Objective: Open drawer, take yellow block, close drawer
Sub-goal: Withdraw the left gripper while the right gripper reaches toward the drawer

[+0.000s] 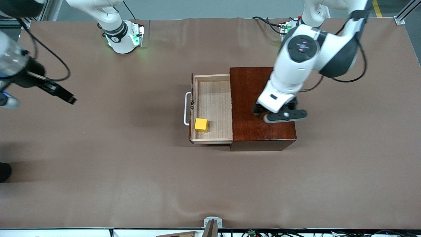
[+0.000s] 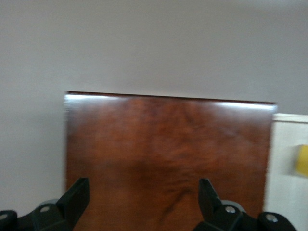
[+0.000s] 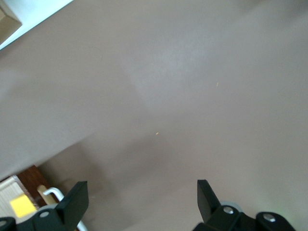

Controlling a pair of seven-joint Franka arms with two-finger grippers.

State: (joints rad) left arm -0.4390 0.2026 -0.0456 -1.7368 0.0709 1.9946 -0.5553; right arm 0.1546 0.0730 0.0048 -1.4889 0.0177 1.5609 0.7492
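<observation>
The drawer [image 1: 213, 98] stands pulled out of the dark reddish-brown box [image 1: 253, 131], toward the right arm's end of the table. Its white handle [image 1: 186, 108] faces that way. The yellow block [image 1: 201, 125] lies in the tray's corner nearest the front camera and also shows in the left wrist view [image 2: 302, 160] and the right wrist view [image 3: 22, 205]. My left gripper [image 1: 276, 113] hovers open over the box's top [image 2: 163, 149], holding nothing. My right gripper [image 1: 61, 93] is up over bare table near the right arm's end, open and empty [image 3: 142, 187].
Brown cloth [image 1: 131, 171] covers the whole table. The two arm bases [image 1: 123, 36] stand along the edge farthest from the front camera. A small metal clamp [image 1: 212, 223] sits at the nearest edge. The left arm's wrist [image 1: 338, 56] hangs above the box's end.
</observation>
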